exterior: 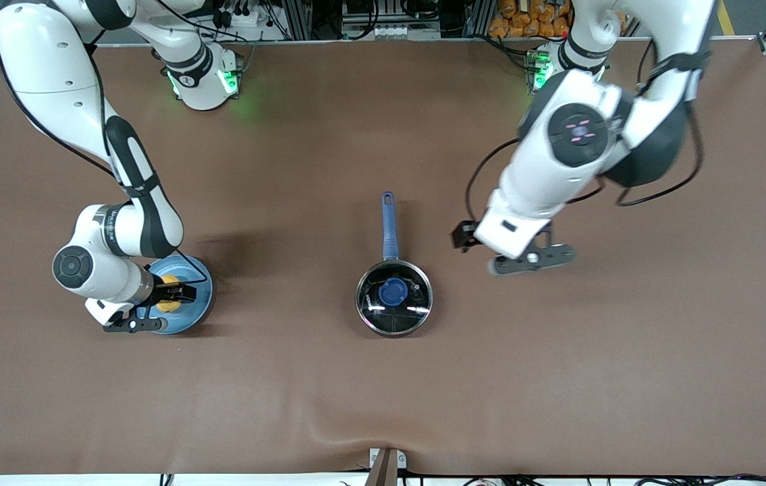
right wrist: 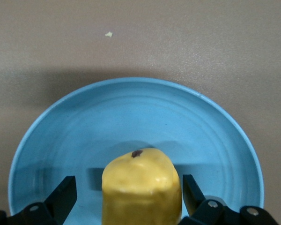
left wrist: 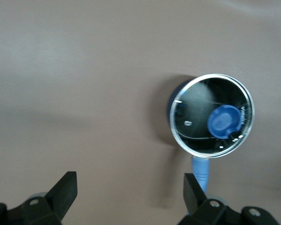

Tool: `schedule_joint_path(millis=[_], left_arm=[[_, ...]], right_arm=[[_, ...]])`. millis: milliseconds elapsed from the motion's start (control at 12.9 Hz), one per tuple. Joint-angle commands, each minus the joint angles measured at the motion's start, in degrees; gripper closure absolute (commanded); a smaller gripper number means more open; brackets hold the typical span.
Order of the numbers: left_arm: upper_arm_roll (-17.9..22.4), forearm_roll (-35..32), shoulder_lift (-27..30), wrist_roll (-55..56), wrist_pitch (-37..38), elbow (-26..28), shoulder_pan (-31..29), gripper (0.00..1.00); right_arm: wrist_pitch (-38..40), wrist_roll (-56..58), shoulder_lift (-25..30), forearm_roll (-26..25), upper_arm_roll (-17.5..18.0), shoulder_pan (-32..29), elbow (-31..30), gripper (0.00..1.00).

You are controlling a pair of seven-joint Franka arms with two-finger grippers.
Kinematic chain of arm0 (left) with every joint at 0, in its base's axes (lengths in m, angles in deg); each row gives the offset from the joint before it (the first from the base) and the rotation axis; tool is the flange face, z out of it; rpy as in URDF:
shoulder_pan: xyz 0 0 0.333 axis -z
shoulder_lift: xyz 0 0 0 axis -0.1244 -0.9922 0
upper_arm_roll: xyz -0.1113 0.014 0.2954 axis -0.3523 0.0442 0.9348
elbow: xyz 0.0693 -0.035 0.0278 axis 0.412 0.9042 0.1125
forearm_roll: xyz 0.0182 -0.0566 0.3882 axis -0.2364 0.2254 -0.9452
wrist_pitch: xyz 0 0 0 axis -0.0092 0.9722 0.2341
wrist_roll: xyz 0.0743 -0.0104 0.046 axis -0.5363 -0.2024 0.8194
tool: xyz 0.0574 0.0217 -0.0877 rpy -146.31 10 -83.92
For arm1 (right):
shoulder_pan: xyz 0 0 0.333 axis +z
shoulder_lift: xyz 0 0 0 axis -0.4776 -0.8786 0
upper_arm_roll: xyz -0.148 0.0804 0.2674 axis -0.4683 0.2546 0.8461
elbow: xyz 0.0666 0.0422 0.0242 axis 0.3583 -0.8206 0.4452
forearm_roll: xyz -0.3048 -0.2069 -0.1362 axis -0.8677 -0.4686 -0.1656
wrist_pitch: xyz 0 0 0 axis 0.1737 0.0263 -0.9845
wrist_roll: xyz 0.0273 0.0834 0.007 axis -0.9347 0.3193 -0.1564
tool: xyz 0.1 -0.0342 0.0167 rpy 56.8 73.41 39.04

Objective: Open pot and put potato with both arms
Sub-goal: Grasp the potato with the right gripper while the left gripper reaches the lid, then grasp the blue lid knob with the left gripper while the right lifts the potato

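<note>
The pot [exterior: 393, 317] stands mid-table with its glass lid [exterior: 409, 305] on, blue knob [exterior: 393, 292] on top and blue handle [exterior: 389, 226] pointing toward the robots' bases. The potato [exterior: 168, 297] sits on a light-blue plate [exterior: 199, 297] toward the right arm's end. My right gripper [exterior: 170, 298] is low over the plate, open, one finger on each side of the potato [right wrist: 140, 192]. My left gripper [exterior: 531, 260] is open and empty over bare table beside the pot, toward the left arm's end. The left wrist view shows the lidded pot [left wrist: 189, 126] and knob [left wrist: 223, 121].
The brown mat [exterior: 383, 391] covers the whole table. The plate [right wrist: 131, 117] fills the right wrist view, with a small pale crumb [right wrist: 108, 34] on the mat by it. A clamp [exterior: 386, 466] sits at the table edge nearest the front camera.
</note>
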Motion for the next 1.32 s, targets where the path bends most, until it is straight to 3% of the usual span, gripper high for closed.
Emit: schedule_joint_path(millis=[0,156,389,778,1244], left_arm=[[0.9,-0.3,-4.6,4.2,-5.4,-2.4,3.0,0.0],[1.0,-0.6,-6.8,5.5,-9.4,-2.7,3.9,0.0],[1.4,-2.5,-12.1,8.8,-12.5,-6.2,6.0,0.0],[8.5,-4.6,-17.6,12.9,-16.4,-8.1,14.7,0.0],[8.6,-4.6,-20.6,13.1,-22.1,-8.2,16.0,0.0]], right_arm=[[-0.4,4.3,0.1,0.2,-0.1,-0.6,0.1,0.27],[-0.2,4.6,0.2,0.2,-0.1,-0.6,0.4,0.57],[0.2,4.3,0.7,0.2,-0.1,-0.3,0.6,0.79],[7.0,3.0,4.0,0.7,0.1,1.3,2.9,0.84],[12.8,-11.8,7.4,0.7,0.1,11.6,6.8,0.83]])
